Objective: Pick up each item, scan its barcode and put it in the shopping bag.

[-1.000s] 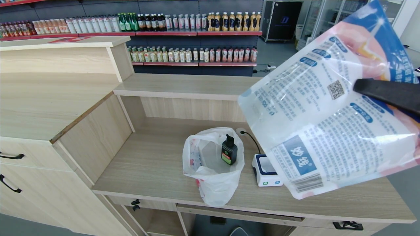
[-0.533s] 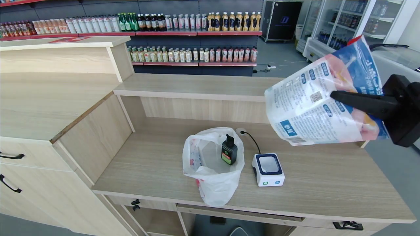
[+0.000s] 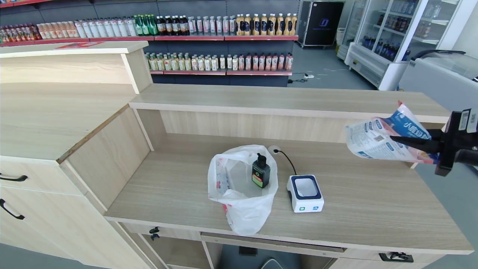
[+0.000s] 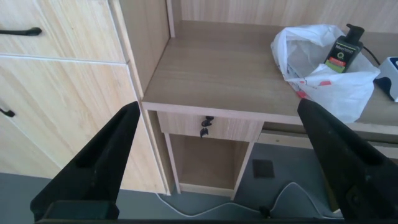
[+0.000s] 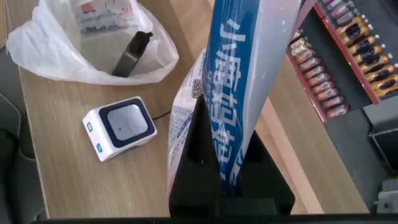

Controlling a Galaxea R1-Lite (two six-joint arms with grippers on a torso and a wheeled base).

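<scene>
my right arm is out on my right side, held up in the air. its wrist is level, and the right gripper points sideways, in toward my middle. its two black fingers are pressed together on a packet, one on each flat side, and the packet sticks out past the tips. my left gripper is held up too, pointing forward and slightly down. its two fingers are spread far apart.

Shop, drink shelves, fridges, checkout counter, barcode scanner
</scene>
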